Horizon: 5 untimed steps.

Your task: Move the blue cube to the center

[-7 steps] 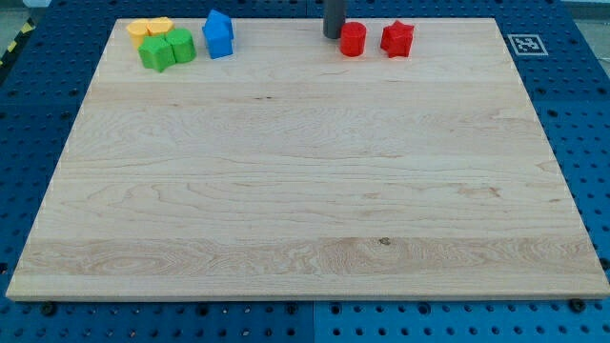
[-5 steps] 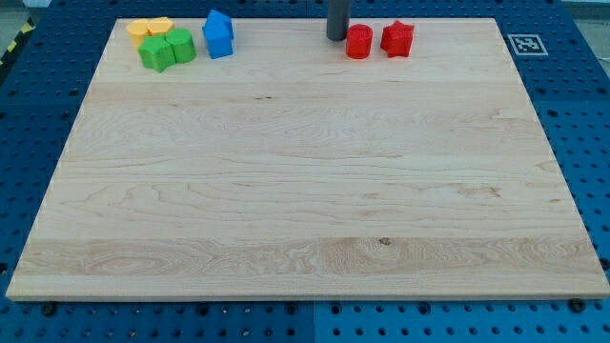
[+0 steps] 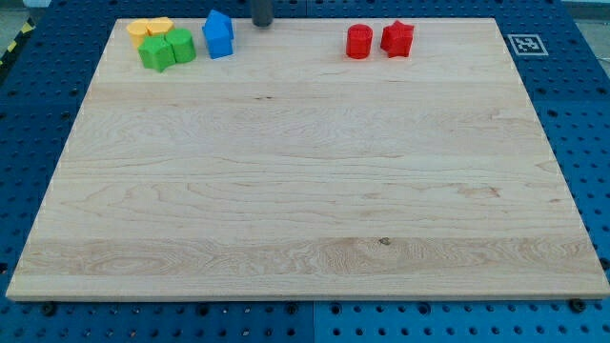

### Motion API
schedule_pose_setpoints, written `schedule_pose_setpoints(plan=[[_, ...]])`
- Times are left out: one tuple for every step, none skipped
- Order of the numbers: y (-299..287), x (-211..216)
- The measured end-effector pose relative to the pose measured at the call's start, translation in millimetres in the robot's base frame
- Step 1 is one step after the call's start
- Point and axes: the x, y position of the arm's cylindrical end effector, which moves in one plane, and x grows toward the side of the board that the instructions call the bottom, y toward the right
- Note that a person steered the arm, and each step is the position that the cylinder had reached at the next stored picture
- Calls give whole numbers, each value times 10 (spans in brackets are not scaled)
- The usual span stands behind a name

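sitting beside blue cube (image 3: 218,34): my tip (image 3: 261,24).

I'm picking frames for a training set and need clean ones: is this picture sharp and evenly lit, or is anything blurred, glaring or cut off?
Camera view: wooden board evenly lit, no glare, faint shadows; blue cube and red blocks sharp; my tip slightly blurred, rod cropped by the view's top.

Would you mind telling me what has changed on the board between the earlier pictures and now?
My tip slid toward the view's left along the top edge, leaving the red cylinder and stopping just right of the blue cube, not touching it. The cylinder had first been nudged slightly right. The red star, green blocks and yellow blocks stayed put.
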Motion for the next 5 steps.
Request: schedule_pose_setpoints(plan=[[-374,-7],[-550,-13],[-691,-7],[-857,0],[-1092,-8]])
